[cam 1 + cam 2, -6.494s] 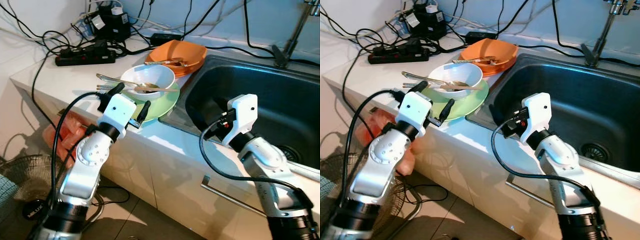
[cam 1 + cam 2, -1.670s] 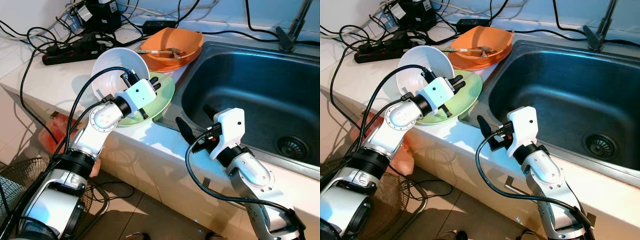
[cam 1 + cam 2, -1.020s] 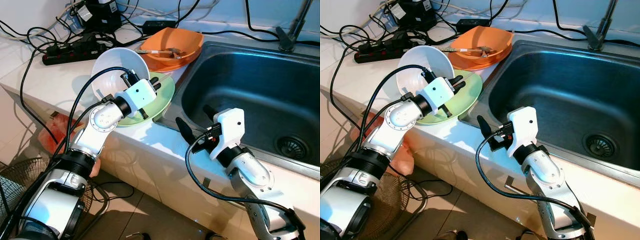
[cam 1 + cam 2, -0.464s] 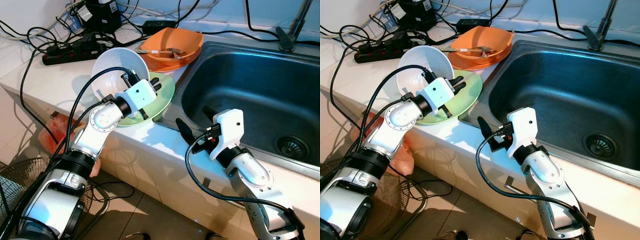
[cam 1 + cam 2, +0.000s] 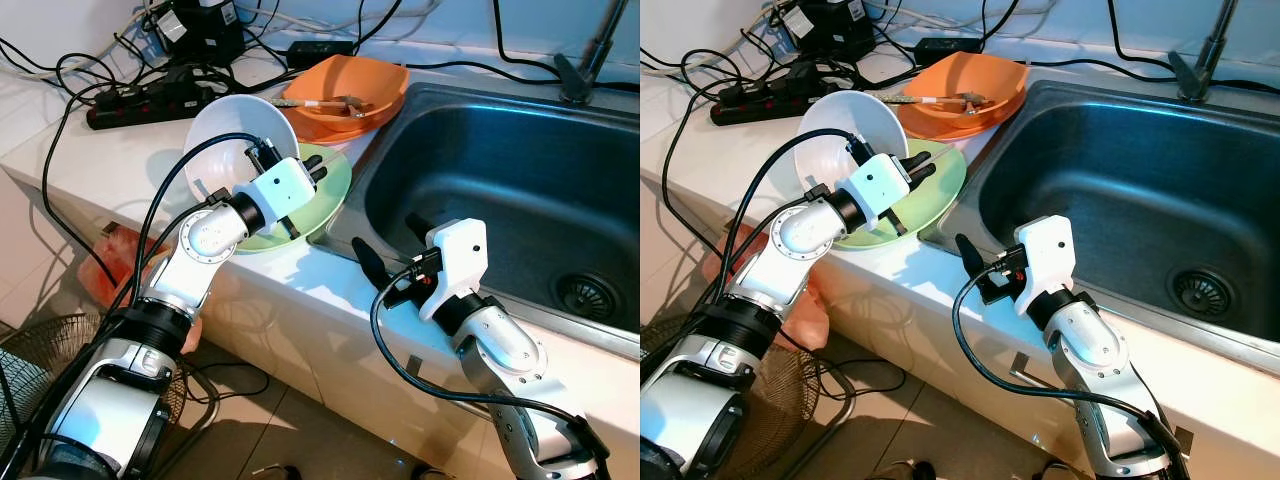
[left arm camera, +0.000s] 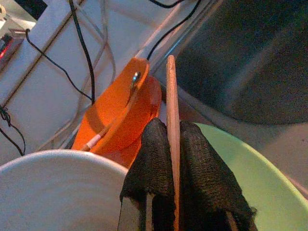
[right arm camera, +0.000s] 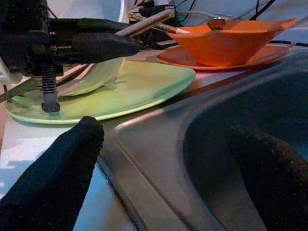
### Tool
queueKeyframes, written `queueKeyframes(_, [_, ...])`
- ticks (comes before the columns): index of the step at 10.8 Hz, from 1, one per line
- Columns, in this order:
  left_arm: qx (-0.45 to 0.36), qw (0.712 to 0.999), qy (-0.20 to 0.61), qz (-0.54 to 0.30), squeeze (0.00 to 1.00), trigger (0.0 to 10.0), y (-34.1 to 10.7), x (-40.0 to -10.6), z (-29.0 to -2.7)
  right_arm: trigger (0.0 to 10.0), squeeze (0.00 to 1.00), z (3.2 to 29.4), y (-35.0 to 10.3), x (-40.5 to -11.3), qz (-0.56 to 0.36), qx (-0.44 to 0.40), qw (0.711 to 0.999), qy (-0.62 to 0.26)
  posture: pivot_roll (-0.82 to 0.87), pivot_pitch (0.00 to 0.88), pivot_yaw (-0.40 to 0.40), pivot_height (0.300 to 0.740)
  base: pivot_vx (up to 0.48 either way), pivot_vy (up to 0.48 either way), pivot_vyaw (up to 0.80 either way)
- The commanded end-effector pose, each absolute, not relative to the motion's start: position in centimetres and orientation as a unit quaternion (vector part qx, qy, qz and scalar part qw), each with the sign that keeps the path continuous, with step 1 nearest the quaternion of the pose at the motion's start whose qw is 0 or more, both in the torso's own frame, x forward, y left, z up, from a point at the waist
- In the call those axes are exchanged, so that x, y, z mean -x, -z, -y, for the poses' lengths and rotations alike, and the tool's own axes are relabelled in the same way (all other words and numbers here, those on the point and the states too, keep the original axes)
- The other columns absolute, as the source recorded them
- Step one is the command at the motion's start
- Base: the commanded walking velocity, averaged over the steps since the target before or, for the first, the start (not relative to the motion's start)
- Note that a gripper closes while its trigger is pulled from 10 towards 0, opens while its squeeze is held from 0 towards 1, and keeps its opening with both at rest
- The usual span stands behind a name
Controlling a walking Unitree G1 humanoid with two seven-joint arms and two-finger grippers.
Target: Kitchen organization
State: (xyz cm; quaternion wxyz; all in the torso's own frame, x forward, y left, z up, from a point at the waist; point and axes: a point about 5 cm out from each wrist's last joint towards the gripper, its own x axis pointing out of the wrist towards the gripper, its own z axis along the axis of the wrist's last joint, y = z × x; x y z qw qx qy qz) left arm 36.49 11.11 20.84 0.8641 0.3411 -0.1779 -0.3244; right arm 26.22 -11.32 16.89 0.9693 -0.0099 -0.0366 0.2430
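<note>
Two grippers over white counter (image 5: 120, 165), left gripper (image 6: 173, 159) pinching (perhaps wooden) stick (image 6: 171, 120), right gripper (image 7: 163, 159) spread.

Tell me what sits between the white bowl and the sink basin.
The green plate lies between the white bowl and the sink, seen in both eye views; the left hand hovers over it.

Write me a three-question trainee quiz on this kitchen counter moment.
1. True or false: the round white bowl stands flat and upright on the light green plate.
2. What is clamped in the left gripper? A: a metal spoon. B: a thin wooden stick. C: a black cable.
3. Fill in: the right gripper is open at the rim of the steel ____.

Key: 1 false, it is tipped on edge; 2 B; 3 sink.
</note>
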Motion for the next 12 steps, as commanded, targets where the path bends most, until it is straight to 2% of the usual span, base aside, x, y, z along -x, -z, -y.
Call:
queueKeyframes(1, [-0.341, 0.863, 0.327, 0.179, 0.0, 0.3, -21.1, -36.39, -11.27, 10.0, 0.0, 11.04, -17.19, -26.31, 0.045, 0.014, 0.967, -0.25, 0.01, 0.12, 0.136, 0.74, 0.0, 0.0, 0.0])
queueKeyframes(12, [-0.335, 0.862, 0.336, 0.179, 0.0, 0.9, -21.23, -36.18, -11.06, 10.0, 0.0, 10.96, -17.03, -26.21, 0.044, 0.011, 0.968, -0.249, 0.01, 0.124, 0.141, 0.74, 0.0, 0.0, 0.0])
